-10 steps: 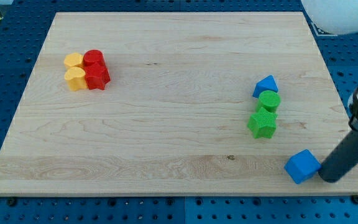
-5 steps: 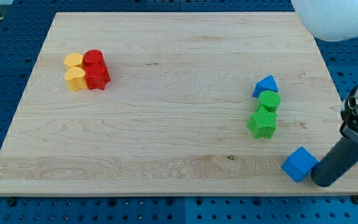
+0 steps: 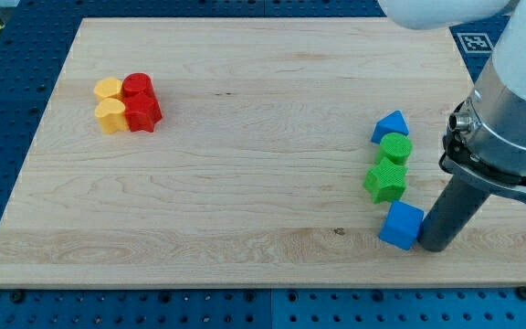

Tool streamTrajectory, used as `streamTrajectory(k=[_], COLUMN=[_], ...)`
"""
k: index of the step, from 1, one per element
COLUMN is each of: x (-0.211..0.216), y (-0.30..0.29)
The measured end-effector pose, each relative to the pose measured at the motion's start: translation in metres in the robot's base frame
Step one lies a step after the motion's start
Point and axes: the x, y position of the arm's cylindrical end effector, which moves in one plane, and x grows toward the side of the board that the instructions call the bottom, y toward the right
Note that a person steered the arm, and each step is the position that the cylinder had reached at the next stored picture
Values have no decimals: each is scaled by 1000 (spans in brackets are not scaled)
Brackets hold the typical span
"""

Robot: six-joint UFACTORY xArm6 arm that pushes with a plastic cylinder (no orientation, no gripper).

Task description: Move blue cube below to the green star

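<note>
The blue cube (image 3: 401,226) sits near the view's bottom right of the wooden board (image 3: 245,137), just below the green star (image 3: 385,182) and almost touching it. My tip (image 3: 434,245) is right against the cube's right side. Above the star, a green cylinder (image 3: 395,148) and a blue triangular block (image 3: 391,125) stand in a column.
At the view's upper left is a tight cluster: two yellow blocks (image 3: 110,102) and two red blocks (image 3: 141,102). The board's right edge and bottom edge are close to my tip. The arm's large white and grey body (image 3: 510,100) hangs over the right side.
My tip has slid to the view's left and slightly up, pushing the blue cube from the bottom right corner to just under the green star. The arm body has come further into view.
</note>
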Motion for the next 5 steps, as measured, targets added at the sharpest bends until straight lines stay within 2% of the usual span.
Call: streamTrajectory(k=[5], x=[-21], y=[-1])
